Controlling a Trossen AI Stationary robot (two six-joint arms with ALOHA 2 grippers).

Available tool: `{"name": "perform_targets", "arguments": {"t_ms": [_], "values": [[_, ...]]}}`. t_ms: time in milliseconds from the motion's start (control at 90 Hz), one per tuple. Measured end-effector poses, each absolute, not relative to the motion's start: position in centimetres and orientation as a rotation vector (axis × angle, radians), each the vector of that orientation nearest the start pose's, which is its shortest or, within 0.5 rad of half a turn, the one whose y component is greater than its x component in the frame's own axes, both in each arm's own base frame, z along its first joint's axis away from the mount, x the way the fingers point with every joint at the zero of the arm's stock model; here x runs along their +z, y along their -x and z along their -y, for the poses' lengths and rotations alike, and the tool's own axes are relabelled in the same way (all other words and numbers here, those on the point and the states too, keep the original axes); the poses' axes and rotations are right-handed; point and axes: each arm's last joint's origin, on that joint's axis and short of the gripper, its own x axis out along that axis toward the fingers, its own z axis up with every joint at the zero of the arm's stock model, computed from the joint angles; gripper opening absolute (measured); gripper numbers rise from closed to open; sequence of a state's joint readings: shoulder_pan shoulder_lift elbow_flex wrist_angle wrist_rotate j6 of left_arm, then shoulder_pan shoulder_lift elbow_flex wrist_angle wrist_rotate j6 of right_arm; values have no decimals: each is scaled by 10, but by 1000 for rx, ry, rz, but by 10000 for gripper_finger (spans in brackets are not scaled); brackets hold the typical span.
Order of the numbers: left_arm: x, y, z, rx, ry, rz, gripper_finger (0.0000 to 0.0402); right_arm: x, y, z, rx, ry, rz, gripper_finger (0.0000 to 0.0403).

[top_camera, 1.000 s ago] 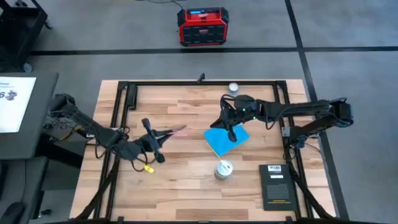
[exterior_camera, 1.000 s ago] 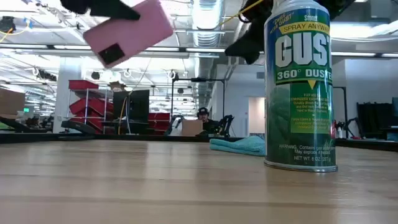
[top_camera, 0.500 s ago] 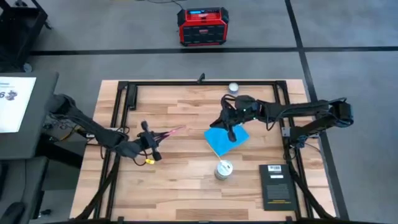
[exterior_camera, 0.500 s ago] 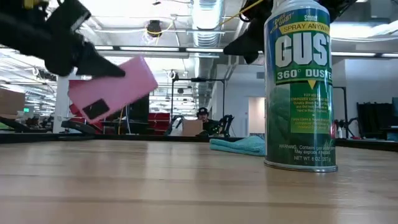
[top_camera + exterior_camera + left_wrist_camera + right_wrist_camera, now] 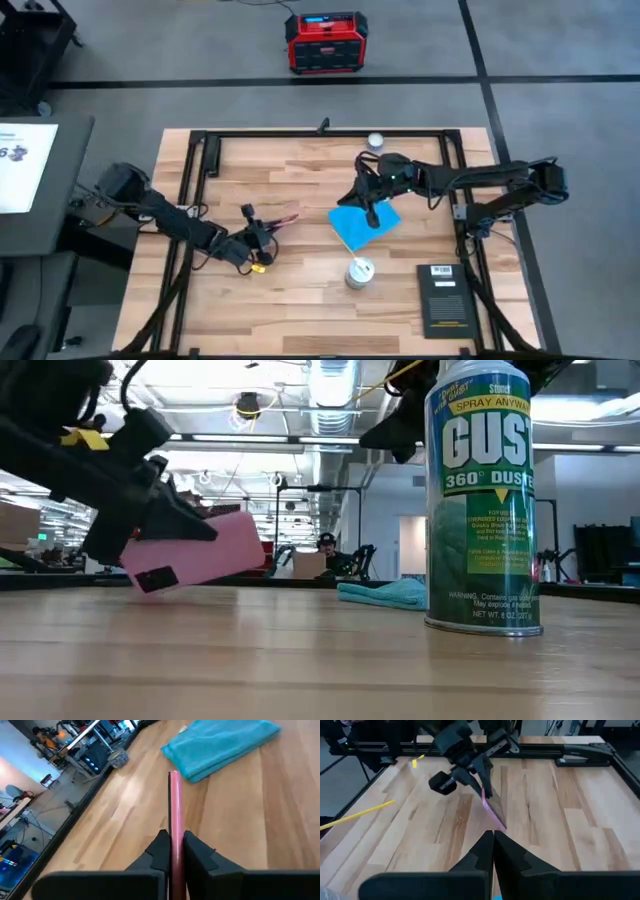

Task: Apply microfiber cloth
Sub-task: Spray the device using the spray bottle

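- Left gripper sits low over the middle-left of the table, fingers clamped on the pink phone, which it holds on edge, tilted, its lower corner at or just above the wood.
- Blue cloth lies flat right of the table's centre, well apart from the phone.
- Right gripper hangs over the cloth, fingers pressed together with nothing between them.
- Duster can stands upright near the front edge, just beside the cloth.

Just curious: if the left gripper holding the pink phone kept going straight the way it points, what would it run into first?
Probably the blue cloth: the left gripper and its phone aim at the cloth's near edge, with bare table between, though height is unclear.
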State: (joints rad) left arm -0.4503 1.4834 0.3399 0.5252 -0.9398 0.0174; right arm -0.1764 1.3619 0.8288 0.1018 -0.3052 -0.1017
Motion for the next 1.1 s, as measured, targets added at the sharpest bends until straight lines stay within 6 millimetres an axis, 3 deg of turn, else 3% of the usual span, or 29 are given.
{"name": "perform_targets", "arguments": {"t_ms": [211,589,778,900,1100], "values": [[121,-225,83,466,-415,-482,67,249,-291,36,198,-34,-417,0],[129,-235,88,448,-397,-463,94,248,-292,21,258,-16,-422,0],[122,-229,74,500,-414,-580,97,243,-290,18,268,-27,-482,0],[119,-222,59,540,-380,-679,87,227,-298,14,283,-48,-535,0],[143,-215,42,564,-370,-680,25,185,-328,-2,341,-85,-553,0]]}}
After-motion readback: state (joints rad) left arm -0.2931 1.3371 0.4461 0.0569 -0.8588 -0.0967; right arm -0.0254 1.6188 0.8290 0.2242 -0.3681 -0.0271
